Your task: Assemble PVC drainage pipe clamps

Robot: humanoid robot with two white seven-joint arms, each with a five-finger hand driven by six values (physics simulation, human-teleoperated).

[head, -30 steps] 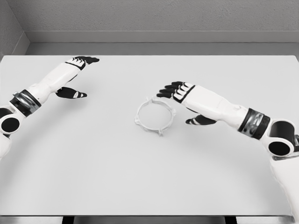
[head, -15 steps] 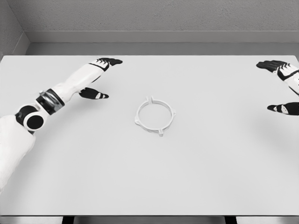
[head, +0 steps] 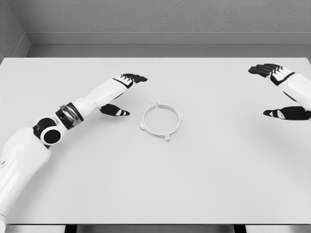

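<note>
A white ring-shaped pipe clamp (head: 161, 121) with small lugs on its rim lies flat near the middle of the white table (head: 155, 184). My left hand (head: 125, 93) hovers just left of the ring, fingers spread, thumb low, holding nothing. A small gap separates it from the clamp. At the right edge of the view, well away from the clamp, my right hand (head: 276, 91) is also open and empty.
The table's far edge is separated by a strip of grey floor from a grey wall (head: 155, 19) at the back. Its front edge runs along the bottom of the view.
My left hand has moved right and nearer, closing on the clamp. My right hand pulled away from the ring to the far right, then shifted slightly back left. The clamp has not moved.
</note>
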